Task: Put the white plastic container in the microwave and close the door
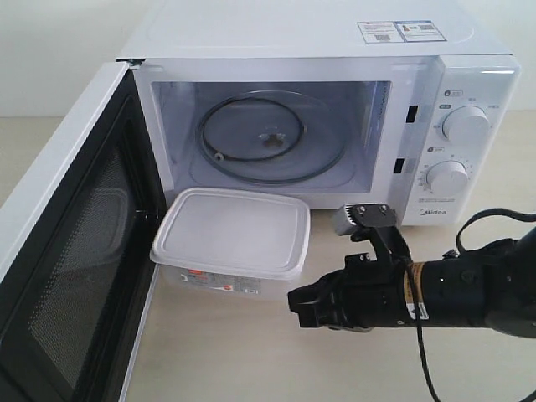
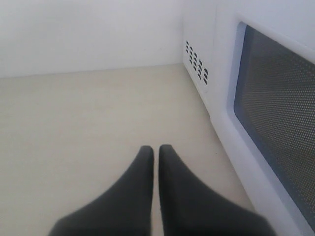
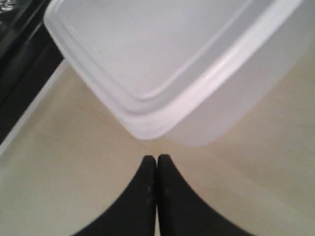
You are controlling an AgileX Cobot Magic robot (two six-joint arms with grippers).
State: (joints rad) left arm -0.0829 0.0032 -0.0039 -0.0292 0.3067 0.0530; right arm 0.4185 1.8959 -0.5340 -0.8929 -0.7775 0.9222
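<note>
Rectangular translucent white plastic container (image 1: 230, 233) with opaque lid on the pale counter (image 1: 243, 360), at 6 o'clock of the large white boxy microwave (image 1: 335, 42) and its open cavity, white mesh-windowed door (image 1: 71, 251) swung wide at 8 o'clock, right hand (image 3: 156, 161) pressed together and empty at 4 o'clock of the container, left hand (image 2: 156, 151) likewise together, near the door's outer face.

Bright, even light is cast over the scene; the top of the microwave (image 1: 276, 29) is washed almost to white. In front of it, the white plastic container (image 3: 162, 64) is blurred in the right wrist view, over a faint shadow.
</note>
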